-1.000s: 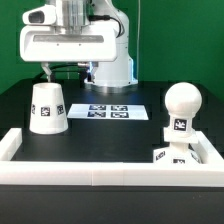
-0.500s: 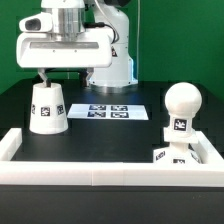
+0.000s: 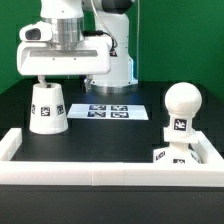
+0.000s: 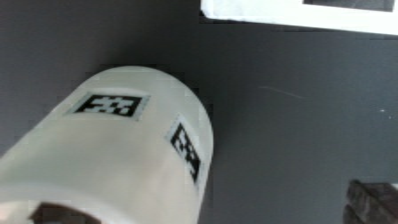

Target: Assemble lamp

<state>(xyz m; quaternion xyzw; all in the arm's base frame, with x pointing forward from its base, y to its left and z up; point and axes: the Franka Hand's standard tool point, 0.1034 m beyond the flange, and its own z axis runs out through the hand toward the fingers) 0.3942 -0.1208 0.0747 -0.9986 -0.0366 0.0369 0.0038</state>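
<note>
The white tapered shade (image 3: 47, 108) stands wide end down on the black table at the exterior view's left, and it takes up the left half of the wrist view (image 4: 125, 150). My gripper (image 3: 64, 80) hangs open just above it, one finger (image 3: 41, 77) dipping into its open top. In the wrist view the gripper (image 4: 210, 208) is empty, with one finger inside the shade's opening and the other finger (image 4: 374, 200) off to the side. The round bulb (image 3: 182, 102) stands on its stem at the right. A tagged white part, apparently the base (image 3: 165, 155), sits at its foot.
The marker board (image 3: 108, 111) lies flat at mid table, and its edge shows in the wrist view (image 4: 302, 10). A long white border rail (image 3: 100, 170) runs along the front and up both sides. The robot's base stands behind.
My gripper has come down and shifted a little toward the exterior view's left, closer over the shade. The lamp parts have not moved.
</note>
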